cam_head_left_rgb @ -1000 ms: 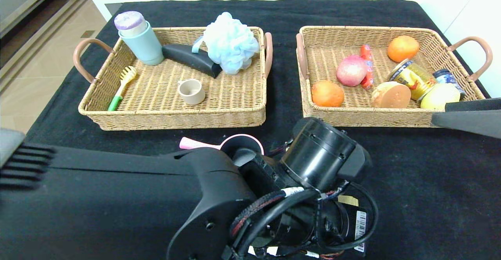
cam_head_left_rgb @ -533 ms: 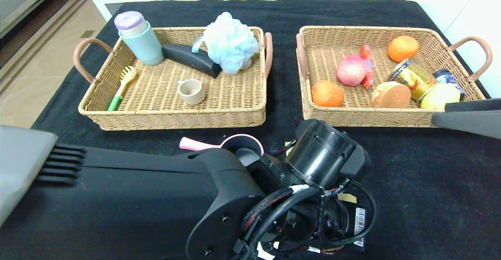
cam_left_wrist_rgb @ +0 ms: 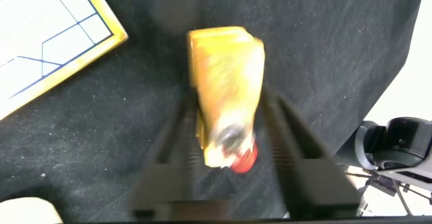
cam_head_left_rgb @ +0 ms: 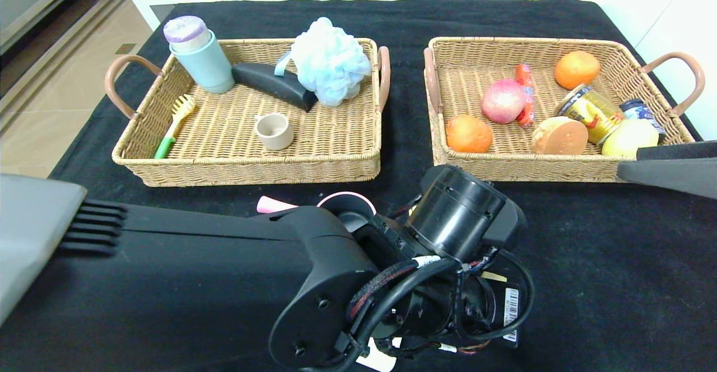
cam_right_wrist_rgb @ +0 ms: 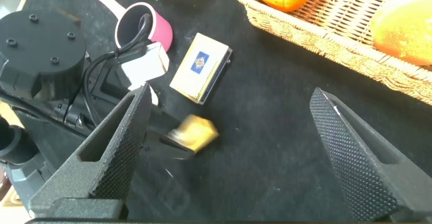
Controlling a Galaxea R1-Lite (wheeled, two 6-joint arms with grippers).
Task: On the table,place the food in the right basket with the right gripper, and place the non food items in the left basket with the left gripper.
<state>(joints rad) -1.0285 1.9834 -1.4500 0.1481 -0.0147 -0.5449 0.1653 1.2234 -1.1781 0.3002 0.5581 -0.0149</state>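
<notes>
Head view: left arm's bulk hides left claw and its target; pink cup (cam_head_left_rgb: 341, 203) peeks beyond wrist. Left basket (cam_head_left_rgb: 168, 162) and right basket (cam_head_left_rgb: 566, 167), woven wicker, lie well past it. Right arm at table edge, idle.

Left wrist view: left claw (cam_left_wrist_rgb: 233, 153) only a little open, straddling yellow packet (cam_left_wrist_rgb: 225, 82); packet between fingers, long axis along them, glossy, soft-looking, red end nearest wrist. Card (cam_left_wrist_rgb: 40, 35) off to side.

Right wrist view: right claw (cam_right_wrist_rgb: 236, 150) wide, empty; packet and flat box (cam_right_wrist_rgb: 200, 67) beyond, left arm far nearer.
</notes>
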